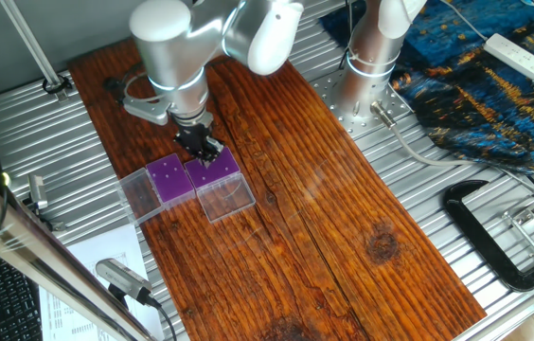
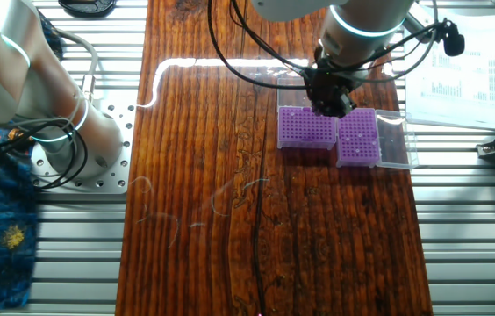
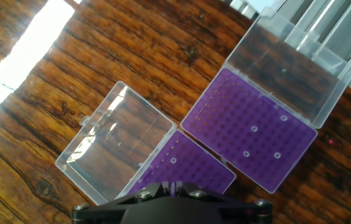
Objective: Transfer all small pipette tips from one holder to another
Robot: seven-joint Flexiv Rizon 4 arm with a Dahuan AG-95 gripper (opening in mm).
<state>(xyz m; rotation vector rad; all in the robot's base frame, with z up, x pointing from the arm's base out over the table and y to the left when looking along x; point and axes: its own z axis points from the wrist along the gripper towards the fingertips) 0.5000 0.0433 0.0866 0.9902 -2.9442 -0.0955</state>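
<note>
Two racks [image 3: 250, 134] side by side on counter [image 3: 101, 62], lids [image 3: 116, 134] open. Tips [image 3: 254, 129]: one left, four right. Tiny, light, slippery; pinch at collar. Gripper [image 1: 203, 149] over left rack; jaws closed.

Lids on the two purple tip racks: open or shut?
Both open. In the hand view each rack's clear lid lies folded back flat beside its purple top, leaving the holes exposed.
</note>
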